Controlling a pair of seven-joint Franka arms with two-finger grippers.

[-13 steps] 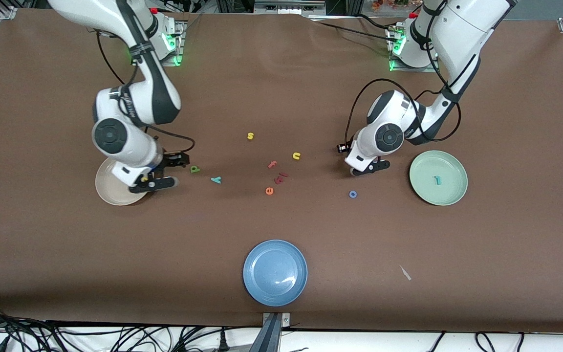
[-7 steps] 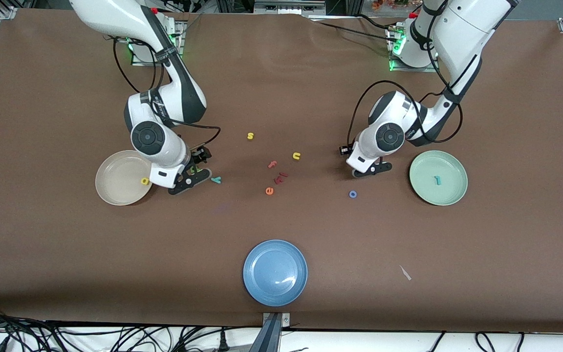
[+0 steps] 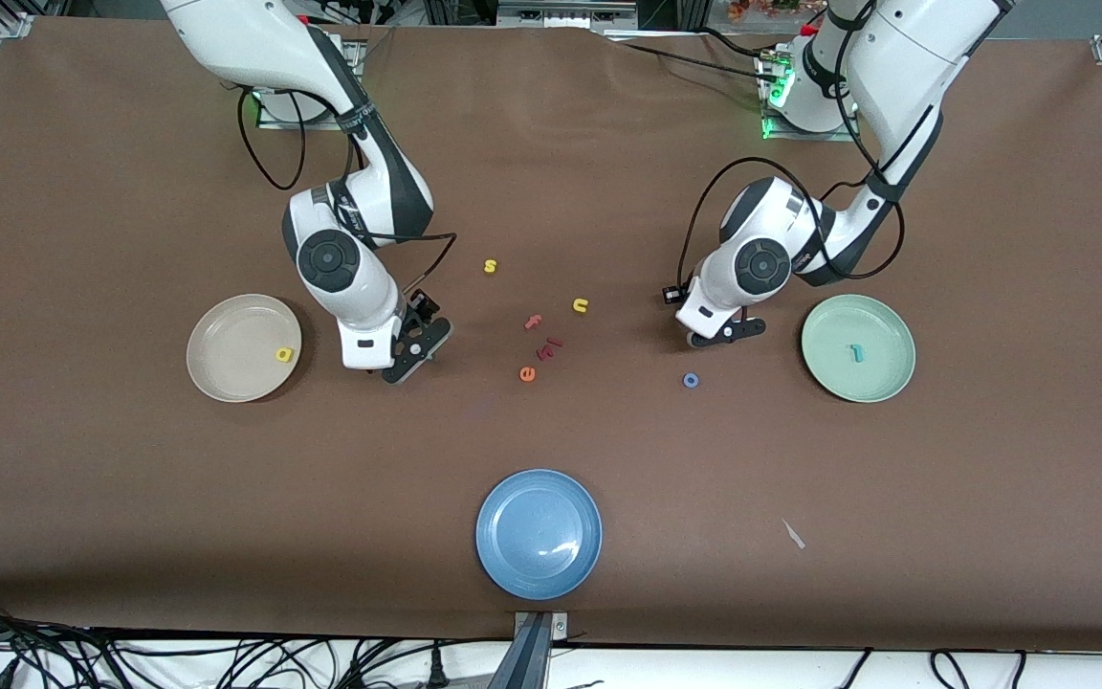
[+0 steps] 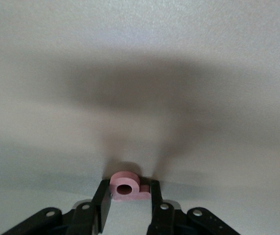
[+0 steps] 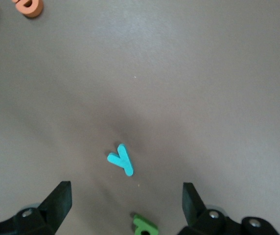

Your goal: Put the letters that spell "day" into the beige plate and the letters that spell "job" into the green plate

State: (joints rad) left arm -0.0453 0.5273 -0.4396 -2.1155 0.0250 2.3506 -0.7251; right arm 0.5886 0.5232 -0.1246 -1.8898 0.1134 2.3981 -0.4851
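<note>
My left gripper (image 4: 128, 205) points down low, its fingers pinching something small; my right gripper (image 5: 125, 203), at nine o'clock, hangs spread wide.

d (image 3: 284, 354) in beige plate (image 3: 226, 375), j (image 3: 857, 353) in green plate (image 3: 881, 378), o (image 3: 692, 380) on table (image 3: 130, 498)

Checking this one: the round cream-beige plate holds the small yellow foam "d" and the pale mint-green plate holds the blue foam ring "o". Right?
No. The front view shows the pale mint-green plate holding the teal hooked foam "j"; the blue foam ring "o" lies on the brown table, apart from it. The round cream-beige plate does hold the small yellow foam "d".
</note>
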